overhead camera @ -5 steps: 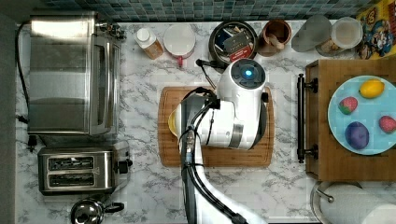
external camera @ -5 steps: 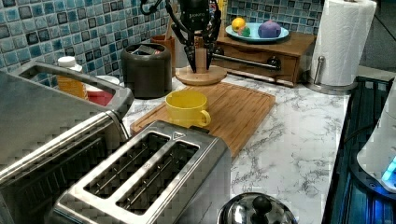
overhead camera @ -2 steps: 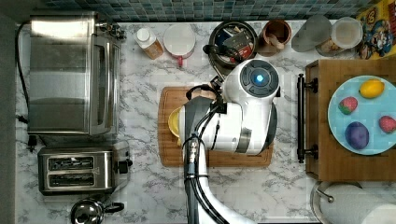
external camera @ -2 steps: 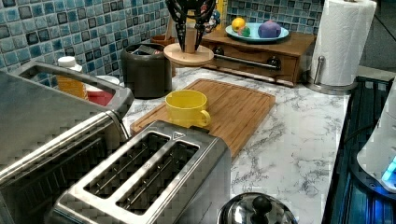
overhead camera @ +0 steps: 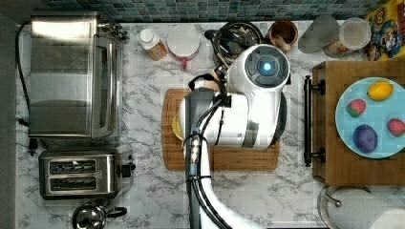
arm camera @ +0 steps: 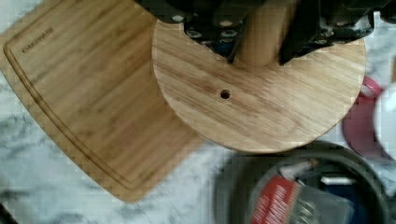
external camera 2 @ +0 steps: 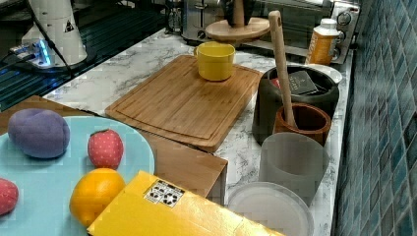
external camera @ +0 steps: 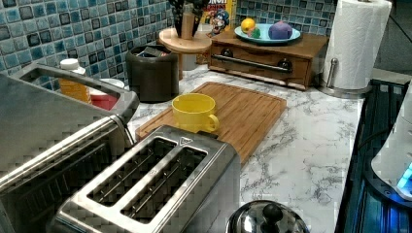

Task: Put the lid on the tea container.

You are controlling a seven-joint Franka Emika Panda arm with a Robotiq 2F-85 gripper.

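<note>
- The tea container [external camera: 152, 72], a dark round tin with an open top, stands on the marble counter [external camera: 311, 145] by the blue tiled wall, just beyond the far edge of the cutting board [external camera: 243, 109] in the left view; packets [arm camera: 299, 200] in red, grey and blue lie inside it.
- The wooden lid [arm camera: 261, 102], a round disc with a small hole and an upright knob, hangs in the air up and to the right of the tin in the left view, apart from it.
- The cutting board carries small burned-in lettering along one edge in the wrist view, too blurred to read.
- The gripper [arm camera: 261, 32] is clenched on the lid's knob, a dark finger on each side of it.
- A yellow mug [external camera: 194, 112] sits on the board; a toaster [external camera: 150, 189] stands nearest in the left view.
- A cereal box [external camera: 217, 13] behind the lid shows a cartoon figure.
</note>
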